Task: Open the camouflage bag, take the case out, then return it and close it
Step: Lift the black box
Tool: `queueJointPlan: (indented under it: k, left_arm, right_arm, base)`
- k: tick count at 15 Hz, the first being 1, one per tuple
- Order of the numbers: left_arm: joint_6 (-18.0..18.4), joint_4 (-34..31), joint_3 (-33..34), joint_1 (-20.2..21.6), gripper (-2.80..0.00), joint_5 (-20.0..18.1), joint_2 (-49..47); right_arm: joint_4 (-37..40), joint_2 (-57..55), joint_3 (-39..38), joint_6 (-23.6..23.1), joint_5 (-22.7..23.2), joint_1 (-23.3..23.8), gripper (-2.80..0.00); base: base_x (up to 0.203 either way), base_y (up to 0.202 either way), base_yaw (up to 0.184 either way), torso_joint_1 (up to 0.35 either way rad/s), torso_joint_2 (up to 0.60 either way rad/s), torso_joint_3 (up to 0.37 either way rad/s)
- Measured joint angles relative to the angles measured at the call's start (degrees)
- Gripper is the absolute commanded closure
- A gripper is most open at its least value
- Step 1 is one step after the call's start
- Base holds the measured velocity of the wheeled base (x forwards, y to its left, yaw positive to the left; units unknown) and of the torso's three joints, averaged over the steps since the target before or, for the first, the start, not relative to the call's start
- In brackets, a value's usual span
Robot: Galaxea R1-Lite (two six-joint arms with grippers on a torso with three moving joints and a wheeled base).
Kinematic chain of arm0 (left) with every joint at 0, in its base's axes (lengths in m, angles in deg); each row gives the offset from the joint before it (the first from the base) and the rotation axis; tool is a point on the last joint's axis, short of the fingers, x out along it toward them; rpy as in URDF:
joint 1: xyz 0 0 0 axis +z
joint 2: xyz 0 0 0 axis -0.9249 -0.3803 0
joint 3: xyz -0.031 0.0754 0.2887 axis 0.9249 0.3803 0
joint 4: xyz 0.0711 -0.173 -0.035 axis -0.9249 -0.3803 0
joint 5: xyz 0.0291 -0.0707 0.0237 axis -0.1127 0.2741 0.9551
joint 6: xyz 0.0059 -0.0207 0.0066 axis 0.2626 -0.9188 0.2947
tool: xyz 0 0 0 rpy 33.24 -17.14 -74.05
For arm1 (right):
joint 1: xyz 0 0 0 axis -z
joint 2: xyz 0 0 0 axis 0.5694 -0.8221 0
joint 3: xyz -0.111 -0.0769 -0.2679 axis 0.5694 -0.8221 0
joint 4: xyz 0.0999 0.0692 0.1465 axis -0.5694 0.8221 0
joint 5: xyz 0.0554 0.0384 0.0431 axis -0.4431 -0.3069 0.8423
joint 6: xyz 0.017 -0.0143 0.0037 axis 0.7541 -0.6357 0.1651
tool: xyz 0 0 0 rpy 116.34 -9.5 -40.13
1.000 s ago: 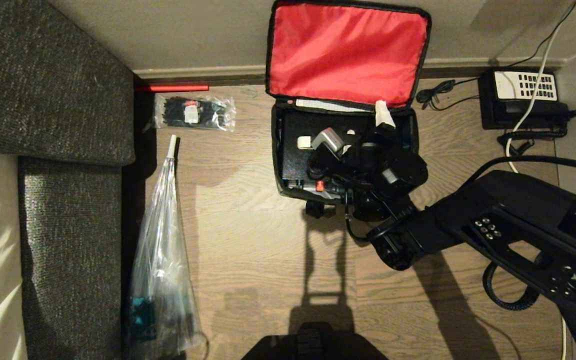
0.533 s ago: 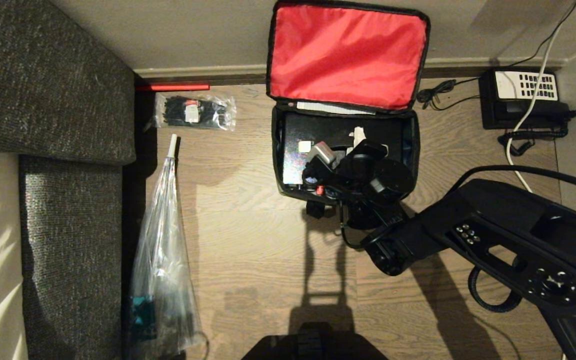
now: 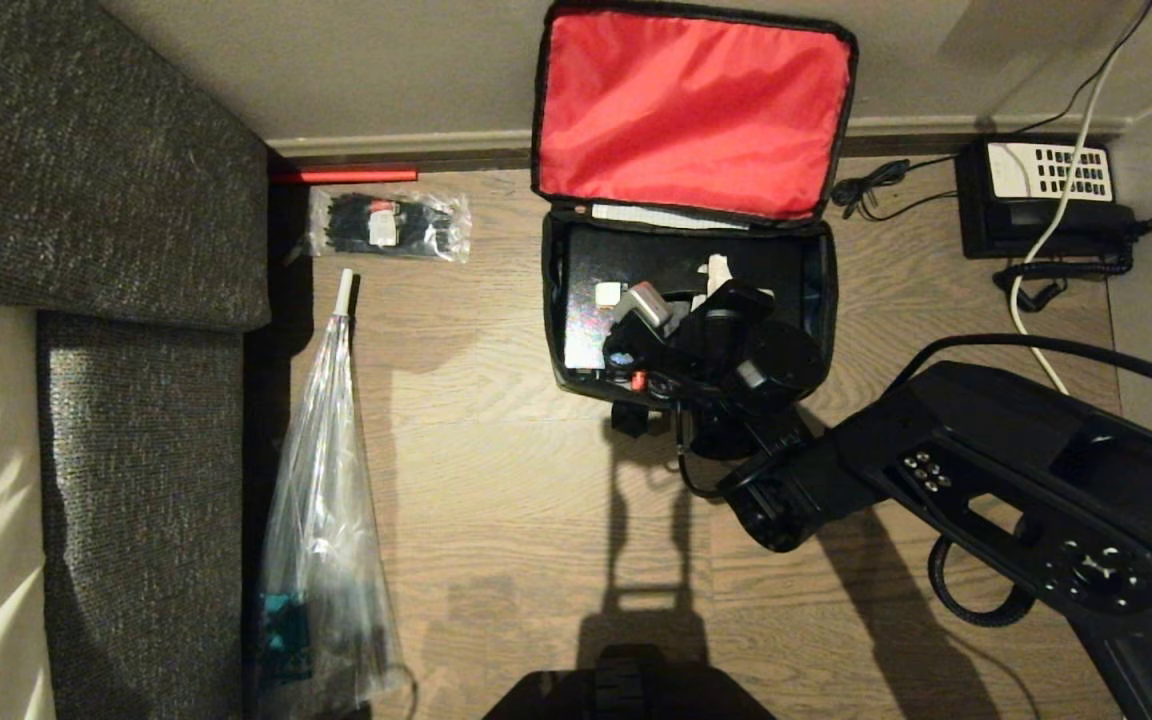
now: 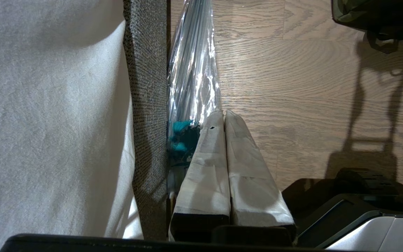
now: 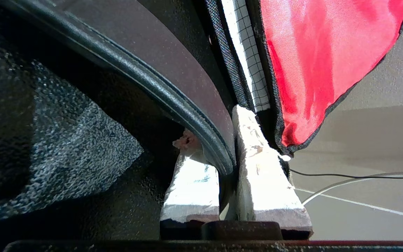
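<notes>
The camouflage bag (image 3: pixel 553 300) lies open on the wooden floor, its red-lined lid (image 3: pixel 693 110) leaning back against the wall. The black case (image 3: pixel 636 262) lies flat inside it, with pale labels and a small red spot at its near edge. My right gripper (image 3: pixel 712 282) reaches down into the bag. In the right wrist view it (image 5: pixel 215 126) is shut on the dark raised handle of the case (image 5: pixel 173 66), one white finger (image 5: pixel 257 168) on each side, with the red lid (image 5: pixel 320 52) just beyond. My left gripper (image 4: pixel 224 115) is parked high beside the sofa, shut on nothing.
A grey sofa (image 3: pixel 96 200) fills the left side. A long clear folded umbrella (image 3: pixel 326 520) and a clear packet of black items (image 3: pixel 391 225) lie beside it. A black telephone (image 3: pixel 1041 195) with cables sits at the far right by the wall.
My right gripper has drawn back from the bag's far edge toward the middle of the case, gone lower, and shut on the case's handle. The left arm has not moved.
</notes>
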Motion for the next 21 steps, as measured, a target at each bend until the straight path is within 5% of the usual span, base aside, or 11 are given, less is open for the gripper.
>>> queueJointPlan:
  k: [21]
  left_arm:
    - [0.0, 0.0, 0.0, 0.1, 0.00, 0.0, 0.0]
  right_arm:
    - [0.3, 16.3, -5.6, -6.9, -0.9, -5.2, 0.00]
  base:
    - [0.000, 0.000, 0.000, 0.000, 0.00, 0.000]
